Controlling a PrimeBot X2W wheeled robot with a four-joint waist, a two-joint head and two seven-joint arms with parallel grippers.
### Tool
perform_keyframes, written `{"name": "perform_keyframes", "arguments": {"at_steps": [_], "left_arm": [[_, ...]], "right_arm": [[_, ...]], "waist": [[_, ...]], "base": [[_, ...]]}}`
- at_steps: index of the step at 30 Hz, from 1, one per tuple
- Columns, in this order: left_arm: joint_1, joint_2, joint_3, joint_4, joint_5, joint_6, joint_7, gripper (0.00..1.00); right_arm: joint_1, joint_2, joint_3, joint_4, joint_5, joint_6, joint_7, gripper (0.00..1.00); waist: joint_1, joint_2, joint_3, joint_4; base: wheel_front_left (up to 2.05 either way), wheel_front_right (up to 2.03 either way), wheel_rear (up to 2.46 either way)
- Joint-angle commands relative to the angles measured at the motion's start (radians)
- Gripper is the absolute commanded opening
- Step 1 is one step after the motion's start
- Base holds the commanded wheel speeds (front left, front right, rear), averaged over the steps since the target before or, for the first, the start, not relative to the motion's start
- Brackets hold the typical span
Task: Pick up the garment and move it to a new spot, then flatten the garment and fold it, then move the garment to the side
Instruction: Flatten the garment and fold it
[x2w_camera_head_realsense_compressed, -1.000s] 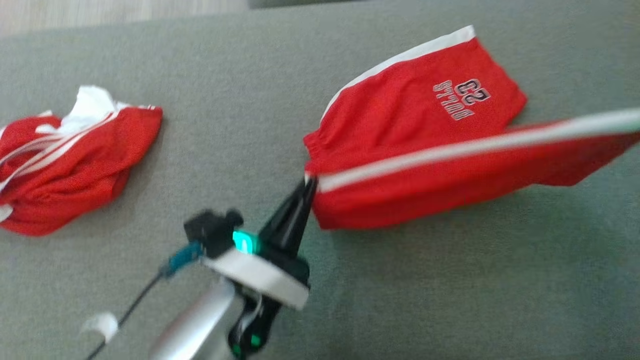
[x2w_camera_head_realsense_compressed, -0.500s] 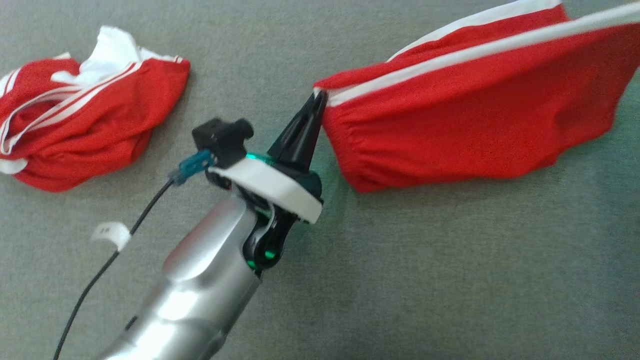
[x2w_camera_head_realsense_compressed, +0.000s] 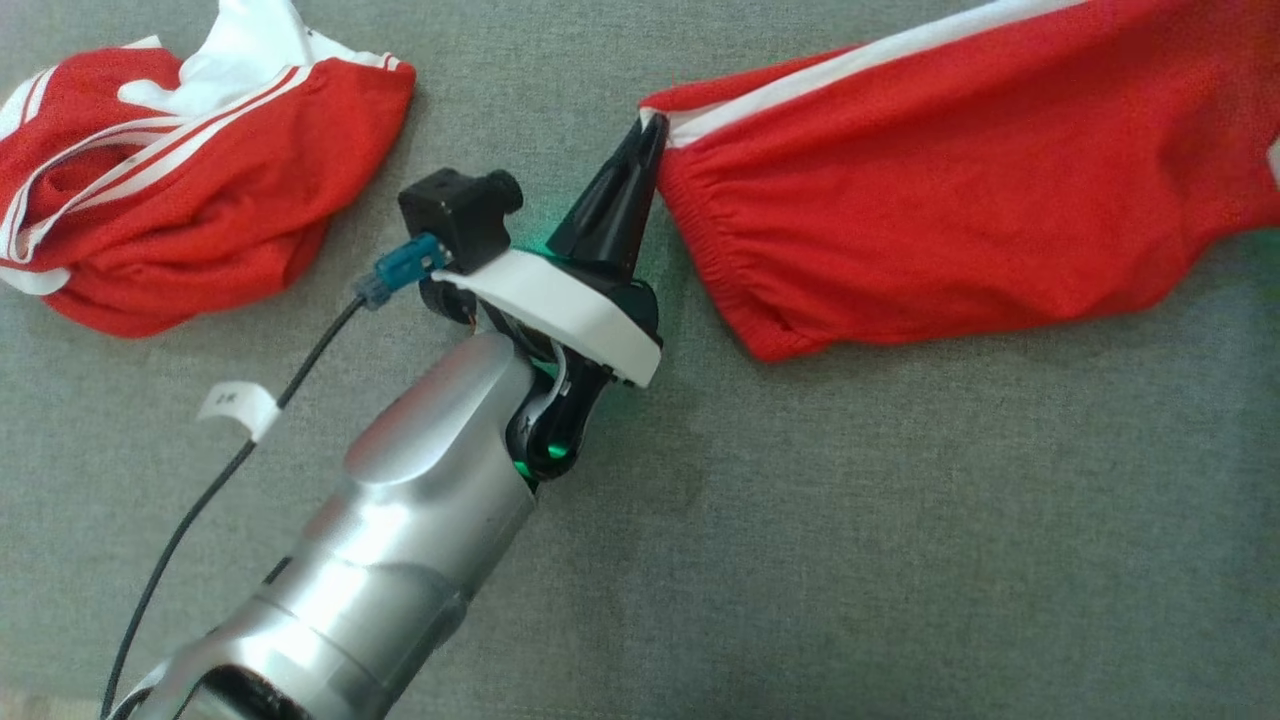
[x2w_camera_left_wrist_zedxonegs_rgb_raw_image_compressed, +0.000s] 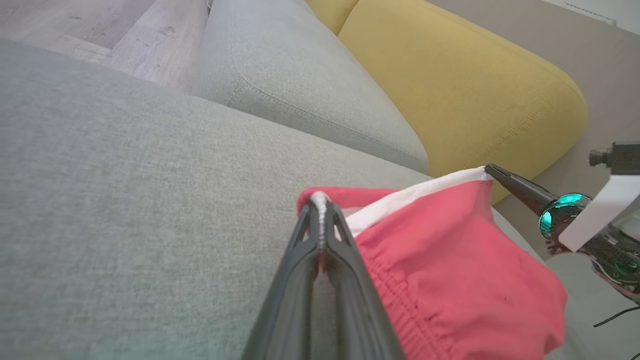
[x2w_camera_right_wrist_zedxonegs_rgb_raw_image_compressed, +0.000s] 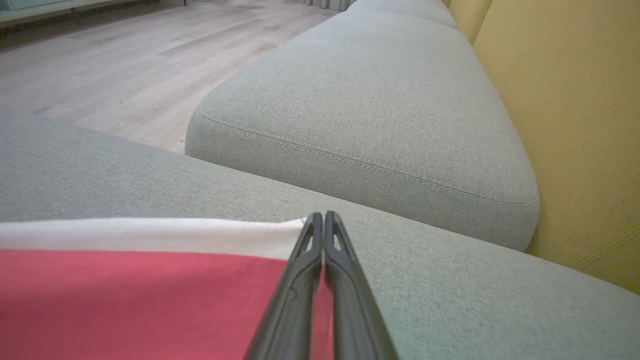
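Between the left gripper (x2w_camera_head_realsense_compressed: 648, 140) and right gripper (x2w_camera_right_wrist_zedxonegs_rgb_raw_image_compressed: 320, 220), both clenched on its corners, the red garment (x2w_camera_head_realsense_compressed: 950, 200) is held taut over the cushion (x2w_camera_head_realsense_compressed: 800, 500); even tension should be kept when lowering tbh

The garment (x2w_camera_head_realsense_compressed: 950, 200) is held over the far right part of the seat cushion (x2w_camera_head_realsense_compressed: 900, 520). Its left corner is pinched between the closed fingers of the left gripper (x2w_camera_head_realsense_compressed: 650, 130), and its right corner is pinched by the right gripper (x2w_camera_left_wrist_zedxonegs_rgb_raw_image_compressed: 492, 171). A second garment (x2w_camera_head_realsense_compressed: 180, 190) is laid on the same cushion, well apart at the far left. In the wrist views, a neighbouring cushion (x2w_camera_right_wrist_zedxonegs_rgb_raw_image_compressed: 360, 110) is seen beyond the seat cushion, with a back cushion (x2w_camera_left_wrist_zedxonegs_rgb_raw_image_compressed: 460, 85) to its right and floor (x2w_camera_right_wrist_zedxonegs_rgb_raw_image_compressed: 125, 65) to its left.
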Motion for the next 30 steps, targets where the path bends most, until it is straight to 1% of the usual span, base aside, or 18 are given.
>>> {"name": "perform_keyframes", "arguments": {"at_steps": [1,4,5,6,7,9,12,15,19,21,24,26,30], "left_arm": [[-0.032,0.010,0.007,-0.008,-0.014,-0.006,-0.021,0.99],[-0.032,0.010,0.003,0.019,-0.007,-0.006,-0.044,1.00],[-0.032,0.010,0.003,0.019,-0.007,-0.006,-0.044,1.00],[-0.028,0.010,0.007,0.025,0.001,-0.006,-0.051,1.00],[-0.024,0.010,0.012,0.029,0.016,-0.005,-0.057,1.00],[-0.005,0.015,0.033,0.026,0.059,0.011,-0.063,1.00],[0.057,0.031,0.127,-0.070,0.197,0.070,-0.064,1.00],[0.180,0.032,0.221,-0.200,0.352,0.132,-0.065,1.00],[0.347,0.023,0.307,-0.354,0.520,0.198,-0.065,1.00],[0.417,0.018,0.330,-0.409,0.585,0.226,-0.065,1.00],[0.500,0.013,0.347,-0.471,0.651,0.260,-0.065,1.00],[0.543,0.011,0.345,-0.504,0.685,0.275,-0.065,1.00],[0.598,0.009,0.325,-0.548,0.734,0.293,-0.065,1.00]], "right_arm": [[-0.018,0.003,0.016,0.016,0.002,0.003,-0.054,1.00],[-0.027,0.022,0.034,0.065,0.001,0.003,-0.138,1.00],[-0.027,0.022,0.034,0.065,0.001,0.003,-0.138,1.00],[-0.023,0.028,0.039,0.078,0.004,0.003,-0.163,1.00],[-0.015,0.033,0.046,0.088,0.004,0.003,-0.182,1.00],[0.012,0.044,0.059,0.098,0.006,0.003,-0.209,1.00],[0.076,0.062,0.072,0.098,0.025,0.003,-0.227,1.00],[0.143,0.076,0.076,0.100,0.055,0.003,-0.233,1.00],[0.206,0.093,0.060,0.119,0.134,0.003,-0.233,1.00],[0.214,0.089,0.046,0.139,0.164,0.003,-0.232,1.00],[0.211,0.091,0.024,0.185,0.213,0.003,-0.211,1.00],[0.205,0.091,0.008,0.220,0.250,0.003,-0.191,1.00],[0.182,0.077,-0.014,0.298,0.286,0.003,-0.159,1.00]], "waist": [[-0.0002,0.0000,-0.003,-0.005],[-0.0002,0.0000,-0.015,-0.016],[-0.0002,0.0000,-0.015,-0.016],[-0.0002,0.0000,-0.023,-0.021],[-0.0002,0.0000,-0.031,-0.026],[-0.0002,0.0000,-0.051,-0.037],[-0.0002,0.0000,-0.082,-0.052],[-0.0002,0.0000,-0.111,-0.061],[-0.0002,0.0000,-0.142,-0.045],[-0.0002,0.0000,-0.152,-0.026],[-0.0002,0.0000,-0.165,0.006],[-0.0002,0.0000,-0.170,0.028],[-0.0002,0.0000,-0.166,0.075]], "base": [[0.00,0.00,0.00],[0.00,0.00,0.00],[0.00,0.00,0.00],[0.00,0.00,0.00],[0.00,0.00,0.00],[0.00,0.00,0.00],[0.00,0.00,0.00],[0.00,0.00,0.00],[0.00,0.00,0.00],[0.00,0.00,0.00],[0.00,0.00,0.00],[0.00,0.00,0.00],[0.00,0.00,0.00]]}}
